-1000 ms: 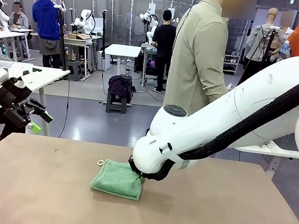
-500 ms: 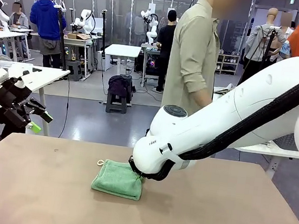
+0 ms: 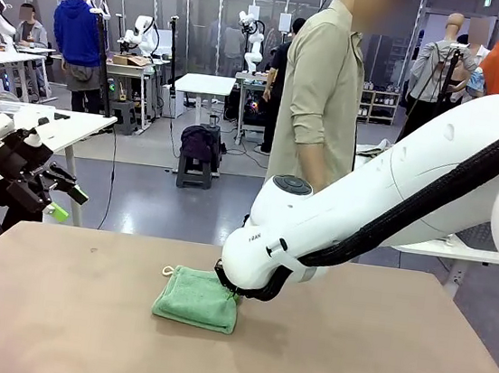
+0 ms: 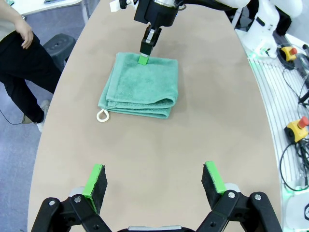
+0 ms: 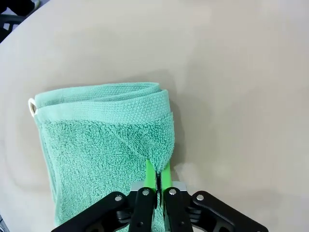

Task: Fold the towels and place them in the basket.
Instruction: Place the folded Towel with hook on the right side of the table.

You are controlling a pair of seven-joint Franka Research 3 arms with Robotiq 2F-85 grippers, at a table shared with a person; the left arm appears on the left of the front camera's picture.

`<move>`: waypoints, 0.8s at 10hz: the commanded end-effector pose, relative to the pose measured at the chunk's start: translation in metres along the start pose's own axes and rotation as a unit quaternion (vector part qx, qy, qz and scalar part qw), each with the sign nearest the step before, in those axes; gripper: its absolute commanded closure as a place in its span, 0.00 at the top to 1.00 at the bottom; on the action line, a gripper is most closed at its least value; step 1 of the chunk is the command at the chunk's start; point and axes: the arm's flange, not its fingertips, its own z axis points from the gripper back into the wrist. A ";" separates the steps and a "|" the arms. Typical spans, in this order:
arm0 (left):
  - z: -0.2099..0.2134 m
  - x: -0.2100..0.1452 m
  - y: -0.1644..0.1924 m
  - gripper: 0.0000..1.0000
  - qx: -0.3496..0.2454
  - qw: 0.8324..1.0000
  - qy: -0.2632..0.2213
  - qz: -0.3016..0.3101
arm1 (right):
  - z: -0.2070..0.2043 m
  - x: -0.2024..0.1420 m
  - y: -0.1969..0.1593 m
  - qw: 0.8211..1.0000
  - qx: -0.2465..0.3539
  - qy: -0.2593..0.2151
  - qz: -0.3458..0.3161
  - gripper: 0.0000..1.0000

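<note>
A sea-green towel (image 3: 194, 300) lies folded into a thick square on the tan table (image 3: 346, 362), with its white loop at the far left corner. My right gripper (image 3: 234, 296) is down at the towel's right edge, shut on a pinch of the cloth. In the right wrist view the green pads (image 5: 150, 170) squeeze a raised ridge of the towel (image 5: 96, 145). My left gripper (image 4: 154, 174) hangs open and holds nothing, well short of the towel (image 4: 140, 87). In the front view the left gripper (image 3: 67, 201) sits past the table's left edge. The basket is out of view.
A person in a beige shirt (image 3: 320, 95) stands behind the far edge of the table, side-on. Bare tabletop surrounds the towel on all sides. Cables and emergency-stop buttons (image 4: 294, 130) lie along one side in the left wrist view.
The person behind the table has turned and shifted left. Both arms and the towel have stayed still.
</note>
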 end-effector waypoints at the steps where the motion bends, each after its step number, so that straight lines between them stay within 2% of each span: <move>1: 0.001 0.001 0.000 1.00 -0.002 1.000 0.008 0.005 | 0.007 0.005 -0.007 1.000 -0.003 -0.020 0.013 0.04; 4: 0.001 0.001 0.000 1.00 -0.002 1.000 0.008 0.005 | 0.021 0.033 -0.040 0.997 -0.017 -0.052 0.053 0.04; 8: 0.001 0.001 0.000 1.00 -0.002 1.000 0.008 0.005 | 0.034 0.092 -0.104 0.992 -0.031 -0.084 0.086 0.04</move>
